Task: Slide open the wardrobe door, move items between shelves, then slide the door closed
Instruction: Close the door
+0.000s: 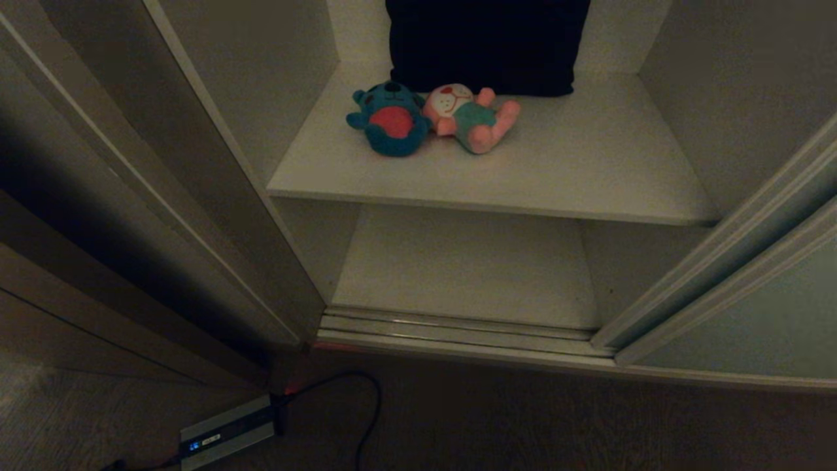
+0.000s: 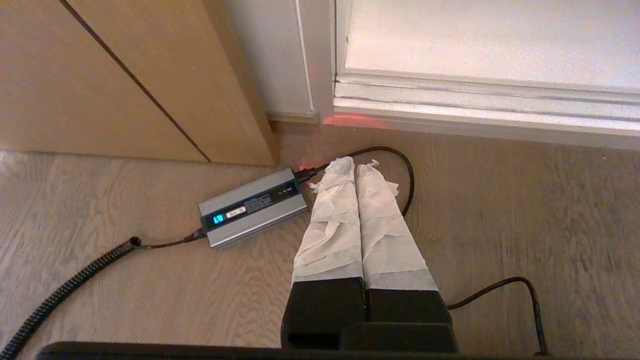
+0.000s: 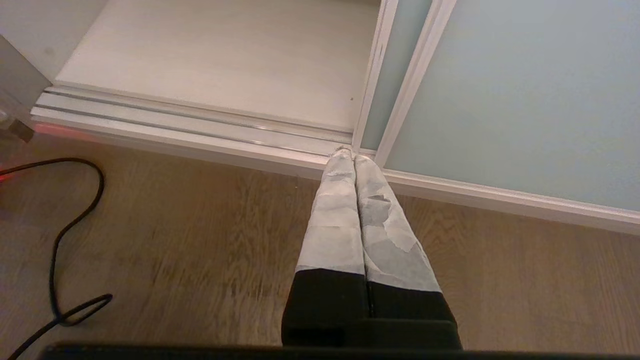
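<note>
The wardrobe stands open, its pale grey-green sliding door (image 1: 752, 314) (image 3: 525, 90) pushed to the right. A teal bear in a red shirt (image 1: 391, 119) and a pink plush in a teal shirt (image 1: 472, 118) lie side by side on the upper shelf (image 1: 588, 176). The lower shelf (image 1: 458, 268) (image 3: 225, 55) is bare. Neither arm shows in the head view. My left gripper (image 2: 356, 162) is shut and empty, low over the wooden floor by a charger. My right gripper (image 3: 348, 156) is shut and empty, over the floor in front of the door's edge.
A big dark folded cloth (image 1: 487, 42) stands at the back of the upper shelf. A grey charger box (image 2: 252, 207) (image 1: 225, 432) with black cables (image 2: 407, 170) lies on the floor. A brown wooden panel (image 2: 125, 75) is on the left. The door track (image 1: 458, 327) runs along the wardrobe's bottom.
</note>
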You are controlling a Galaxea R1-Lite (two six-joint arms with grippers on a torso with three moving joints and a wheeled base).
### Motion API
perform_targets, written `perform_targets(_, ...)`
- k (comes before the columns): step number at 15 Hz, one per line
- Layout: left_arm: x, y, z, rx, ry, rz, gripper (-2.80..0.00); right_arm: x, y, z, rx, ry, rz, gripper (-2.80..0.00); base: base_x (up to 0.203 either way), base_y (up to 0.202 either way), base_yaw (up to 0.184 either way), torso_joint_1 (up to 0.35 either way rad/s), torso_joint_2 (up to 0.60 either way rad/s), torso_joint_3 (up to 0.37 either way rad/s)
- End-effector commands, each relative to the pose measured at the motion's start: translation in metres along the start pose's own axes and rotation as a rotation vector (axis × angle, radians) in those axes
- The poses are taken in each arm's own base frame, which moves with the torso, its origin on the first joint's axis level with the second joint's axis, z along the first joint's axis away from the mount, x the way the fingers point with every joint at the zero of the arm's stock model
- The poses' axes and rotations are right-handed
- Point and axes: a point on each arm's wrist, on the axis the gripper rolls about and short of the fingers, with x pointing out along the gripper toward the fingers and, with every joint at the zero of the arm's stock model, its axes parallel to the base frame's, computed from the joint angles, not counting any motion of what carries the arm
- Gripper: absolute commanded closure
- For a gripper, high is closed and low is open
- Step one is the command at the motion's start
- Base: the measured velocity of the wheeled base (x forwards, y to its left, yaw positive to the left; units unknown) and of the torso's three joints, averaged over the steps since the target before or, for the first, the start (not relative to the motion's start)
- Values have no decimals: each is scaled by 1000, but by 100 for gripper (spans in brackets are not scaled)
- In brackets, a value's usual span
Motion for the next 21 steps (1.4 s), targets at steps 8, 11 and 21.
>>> perform_targets(8,0,0,0,-3,-1,1,0,0,0,-1,0,2,1,0,0,0,0,3,1,28)
perform_targets(11,0,0,0,-9,-1,1,0,0,0,-1,0,2,1,0,0,0,0,0,0,0)
perform_targets(21,0,0,0,-12,-1,1,0,0,0,-1,-13,1,0,0,0,0,0,0,0,0)
